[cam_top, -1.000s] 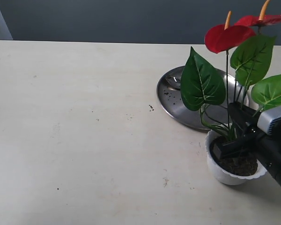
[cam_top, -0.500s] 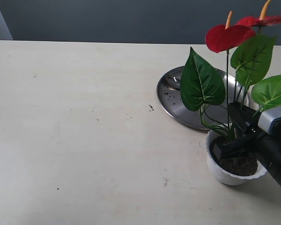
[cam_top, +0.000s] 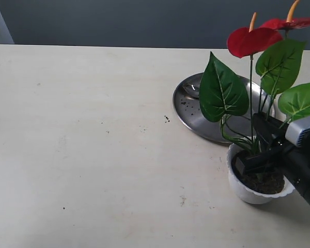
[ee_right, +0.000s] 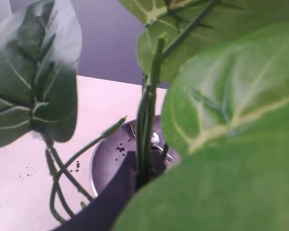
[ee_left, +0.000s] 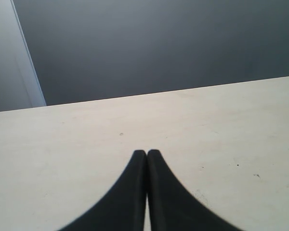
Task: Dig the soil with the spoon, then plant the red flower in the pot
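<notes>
The right fingers are closed tight on the thin green stems of the red flower, low down, just above the mouth of the pot. The left fingers are pressed together with nothing between them, hanging over a bare stretch of tabletop well away from the work.

From where I stand the job looks nearly finished. The stems run down into the pot and the flower stands upright, blooms and leaves well above the rim. What seems left is to let go and draw the arm off without tipping it. Whether the stem foot is really bedded in, I cannot tell, since the fingers hide it.

The pot holds dark soil up to near its scalloped edge. Just behind it sits the steel plate, with the spoon lying at its far side and a few soil crumbs scattered in it. A few more specks lie on the tabletop beside the plate.
</notes>
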